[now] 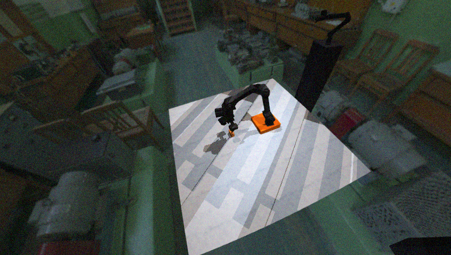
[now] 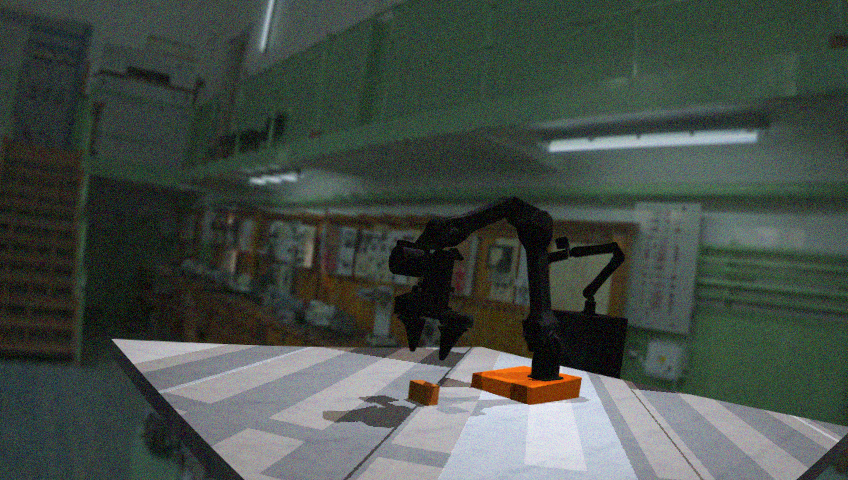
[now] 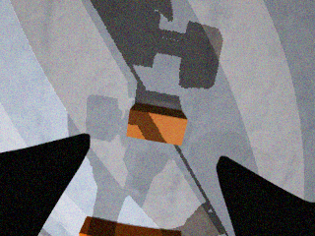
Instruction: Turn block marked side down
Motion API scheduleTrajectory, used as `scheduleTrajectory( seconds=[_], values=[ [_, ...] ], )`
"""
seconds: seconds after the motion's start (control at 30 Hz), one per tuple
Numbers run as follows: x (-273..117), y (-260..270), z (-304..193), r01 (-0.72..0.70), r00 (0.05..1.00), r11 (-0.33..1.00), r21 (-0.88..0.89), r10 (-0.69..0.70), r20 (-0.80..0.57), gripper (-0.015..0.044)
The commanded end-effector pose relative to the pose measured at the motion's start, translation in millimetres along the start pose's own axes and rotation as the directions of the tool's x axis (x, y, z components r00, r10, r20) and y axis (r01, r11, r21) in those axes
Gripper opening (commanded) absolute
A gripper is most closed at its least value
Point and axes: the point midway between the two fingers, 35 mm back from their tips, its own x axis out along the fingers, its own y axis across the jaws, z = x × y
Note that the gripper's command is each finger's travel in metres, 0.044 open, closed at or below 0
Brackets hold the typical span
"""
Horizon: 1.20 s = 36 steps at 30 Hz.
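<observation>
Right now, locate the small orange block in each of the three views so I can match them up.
Top: the block lies left of centre on the table, partly under the open gripper.
Exterior: the block rests on the table just left of the orange base plate, below the raised gripper.
Wrist: the block sits near centre, beyond the gripper tips.
Shared landmark: the orange base plate, beside the block in all three views.

block [image 2: 423, 391]: we see orange
base [image 2: 526, 383]: orange
arm [image 2: 532, 249]: black
table [image 2: 297, 392]: grey and white stripes
</observation>
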Motion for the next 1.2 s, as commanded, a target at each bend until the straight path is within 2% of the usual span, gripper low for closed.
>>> scheduleTrajectory(
  seconds=[0.0,1.1,1.17],
  values=[
    [26.6,0.0,-3.6,0.001,1.000,1.000,0.002,-0.001,-0.025,0.0440],
    [74.4,0.0,-5.0,0.002,1.000,1.000,0.002,-0.001,-0.025,0.0440],
    [74.4,0.0,-5.0,0.002,1.000,1.000,0.002,-0.001,-0.025,0.0387]
  ],
)
